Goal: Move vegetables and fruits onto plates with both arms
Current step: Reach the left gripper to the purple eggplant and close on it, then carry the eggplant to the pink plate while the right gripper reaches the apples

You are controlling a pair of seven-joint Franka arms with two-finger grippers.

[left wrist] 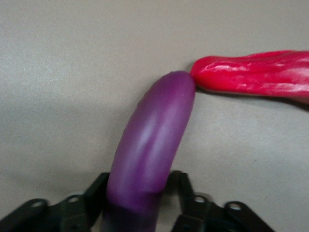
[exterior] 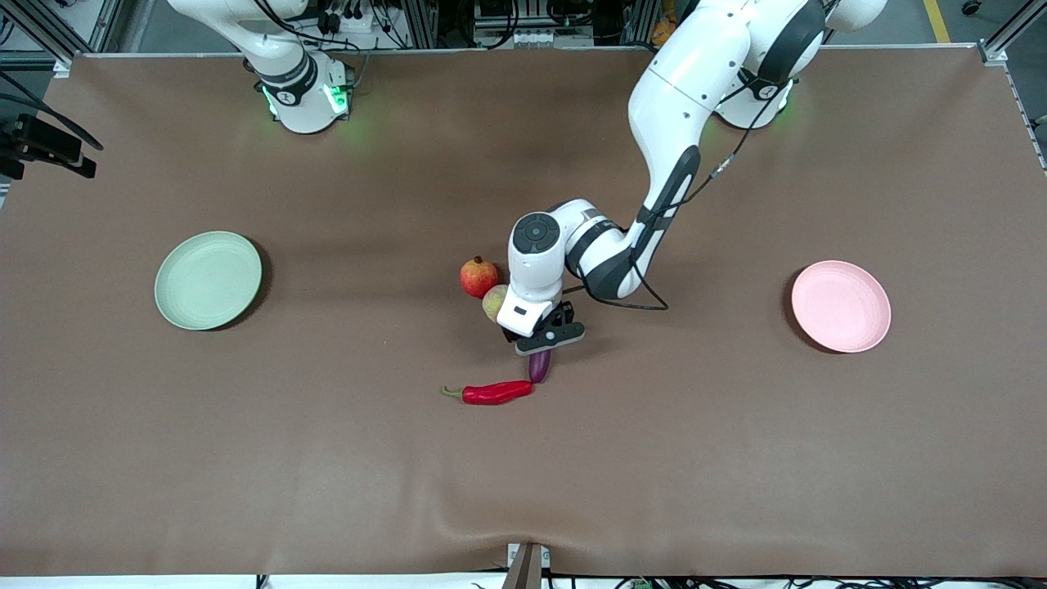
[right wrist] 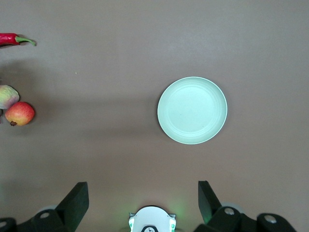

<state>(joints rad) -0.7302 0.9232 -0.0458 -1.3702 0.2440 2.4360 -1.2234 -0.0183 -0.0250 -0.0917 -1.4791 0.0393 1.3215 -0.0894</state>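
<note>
Robotics lab, brown-covered tabletop (exterior: 327, 458) sitting inside aluminium framing (exterior: 49, 33), two white arms (exterior: 679, 106) bolted along its edge (bases glowing green), cables (exterior: 507, 24) trailing among equipment racks.

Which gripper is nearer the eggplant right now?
Left. The left gripper is down at the eggplant, its fingers on either side of it. The right gripper hangs open, high over the table near the green plate, waiting.
</note>
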